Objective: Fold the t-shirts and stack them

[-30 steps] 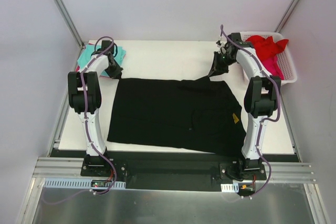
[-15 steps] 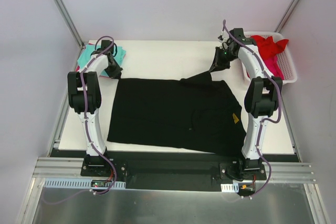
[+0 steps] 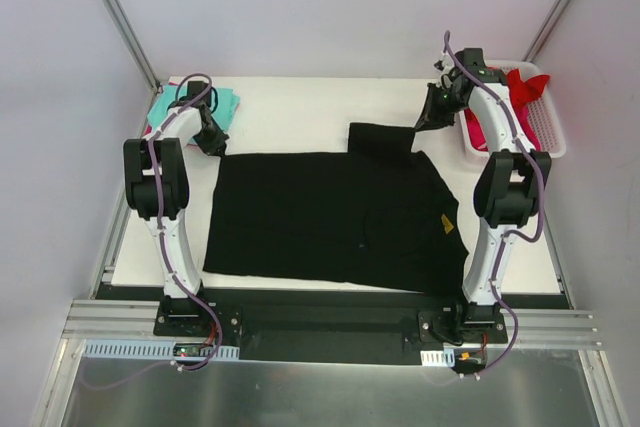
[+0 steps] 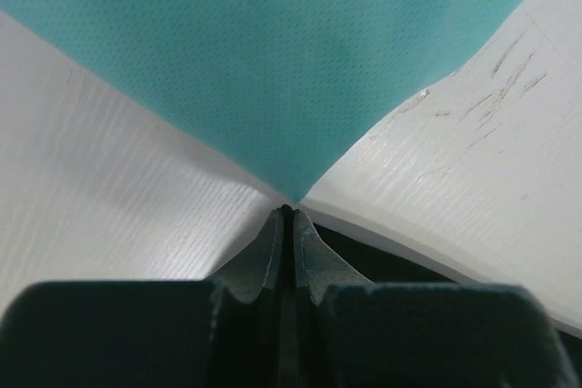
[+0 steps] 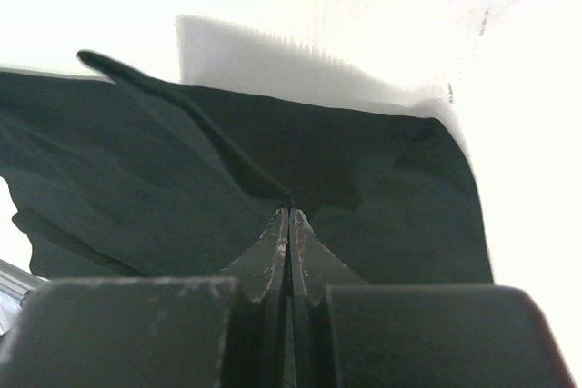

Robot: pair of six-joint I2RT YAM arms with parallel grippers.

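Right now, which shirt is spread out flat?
The black shirt, spread wide in the middle. The teal shirt is a small pile at the far left; the red shirt is bunched in the basket.

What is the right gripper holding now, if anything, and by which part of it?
The right gripper is shut on the black t-shirt, pinching a raised fold of its sleeve.
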